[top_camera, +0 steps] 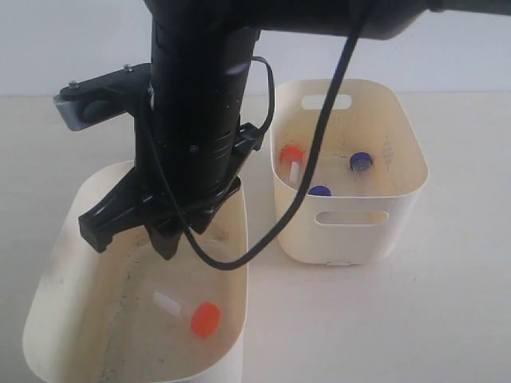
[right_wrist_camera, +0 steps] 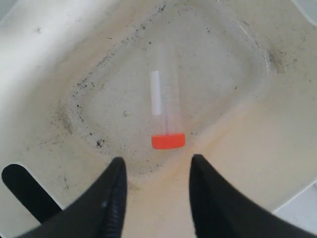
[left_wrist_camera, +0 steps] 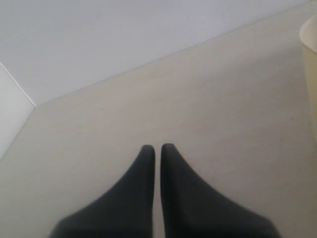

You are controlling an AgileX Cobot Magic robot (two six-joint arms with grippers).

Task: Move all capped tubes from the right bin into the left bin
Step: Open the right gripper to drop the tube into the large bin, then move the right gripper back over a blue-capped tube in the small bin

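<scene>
Right hand [top_camera: 132, 237] is held over the left bin [top_camera: 60, 263], fingers spread, nothing pinched. Just below it a single orange-capped tube [right_wrist_camera: 166, 119] is seen lying flat on the speckled floor, apart from both fingers. Its cap end is toward the hand and its long axis runs straight away from it. Left hand [left_wrist_camera: 157, 148] is pressed together, empty, and pointed at bare tabletop [left_wrist_camera: 223, 99]. It is not seen in the exterior view, so how near it is to either bin cannot be told.

Relation for the coming move: the tubes not yet moved sit in the right bin [top_camera: 351, 239], off to the right of the right hand in the exterior view, across the narrow gap between the bins. The right arm is judged the one to be sent.

Count: four tubes in all. One is in the left bin. Three are in the right bin: one orange cap [top_camera: 291, 155], with its clear body pointing toward the near wall, and two blue caps [top_camera: 361, 162] [top_camera: 319, 191], viewed nearly cap-on, so their axes are hard to tell. Two bins, two hands.
</scene>
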